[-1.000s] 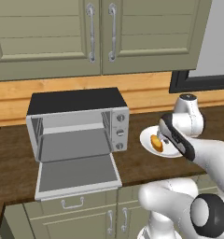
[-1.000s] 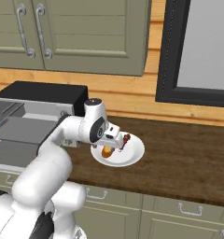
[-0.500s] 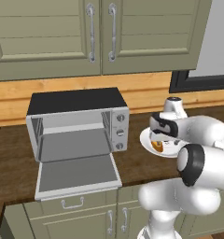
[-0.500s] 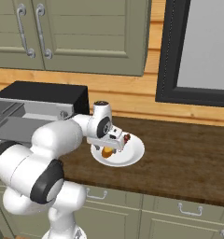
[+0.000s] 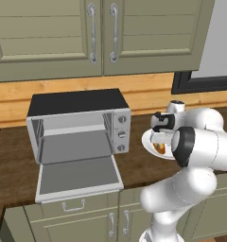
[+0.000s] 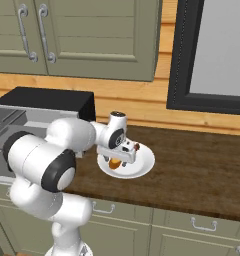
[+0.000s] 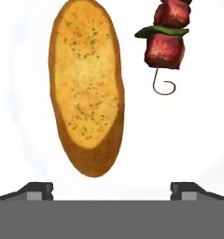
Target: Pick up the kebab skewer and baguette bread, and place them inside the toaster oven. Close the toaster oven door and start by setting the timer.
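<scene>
Two-finger gripper (image 7: 112, 189) spread wide, holding nothing, directly over the round white plate (image 6: 144, 162) on the dark wood counter (image 6: 202, 170). Golden-orange oval baguette bread (image 7: 86, 84) and red-chunk kebab skewer (image 7: 167, 35) lie apart on the plate. Boxy silver toaster oven (image 5: 80, 125) sits left of it, glass door (image 5: 79, 177) folded down flat.

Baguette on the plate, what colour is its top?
Golden-orange flecked with small green specks, with a darker brown crust edge; the baguette shows best in the hand view.
</scene>
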### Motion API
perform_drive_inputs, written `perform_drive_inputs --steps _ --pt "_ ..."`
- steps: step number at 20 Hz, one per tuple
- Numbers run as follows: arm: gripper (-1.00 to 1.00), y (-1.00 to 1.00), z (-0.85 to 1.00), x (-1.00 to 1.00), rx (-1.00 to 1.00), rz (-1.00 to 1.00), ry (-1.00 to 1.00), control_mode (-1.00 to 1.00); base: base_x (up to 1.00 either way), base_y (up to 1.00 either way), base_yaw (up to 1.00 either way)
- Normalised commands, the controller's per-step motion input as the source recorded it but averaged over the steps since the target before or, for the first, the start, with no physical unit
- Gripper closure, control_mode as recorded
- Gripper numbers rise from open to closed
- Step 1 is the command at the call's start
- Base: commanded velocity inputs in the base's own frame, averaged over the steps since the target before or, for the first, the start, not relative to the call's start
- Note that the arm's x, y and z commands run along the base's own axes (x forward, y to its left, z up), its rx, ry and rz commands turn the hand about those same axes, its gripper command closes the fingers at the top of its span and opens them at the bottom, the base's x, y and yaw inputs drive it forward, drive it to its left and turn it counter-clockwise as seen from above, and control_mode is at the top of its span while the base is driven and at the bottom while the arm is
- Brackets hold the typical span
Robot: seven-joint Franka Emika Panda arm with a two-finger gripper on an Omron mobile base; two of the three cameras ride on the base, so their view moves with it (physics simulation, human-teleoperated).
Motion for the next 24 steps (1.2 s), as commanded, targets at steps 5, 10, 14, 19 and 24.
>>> perform_drive_inputs --steps 5,10,14,19,24 --pt "-1.00 0.02 -0.25 0.26 0.07 0.00 0.00 -1.00 0.00 0.00 0.00" --pt "-1.00 0.06 -0.21 0.39 0.05 0.00 0.00 -1.00 0.00 0.00 0.00" --pt "-1.00 0.00 -0.18 0.07 0.02 0.00 0.00 -1.00 0.00 0.00 0.00" --pt "-1.00 0.00 -0.06 0.04 0.02 0.00 0.00 -1.00 0.00 0.00 0.00" --pt "1.00 0.00 -0.06 0.00 0.02 -0.02 0.00 -1.00 0.00 0.00 0.00"
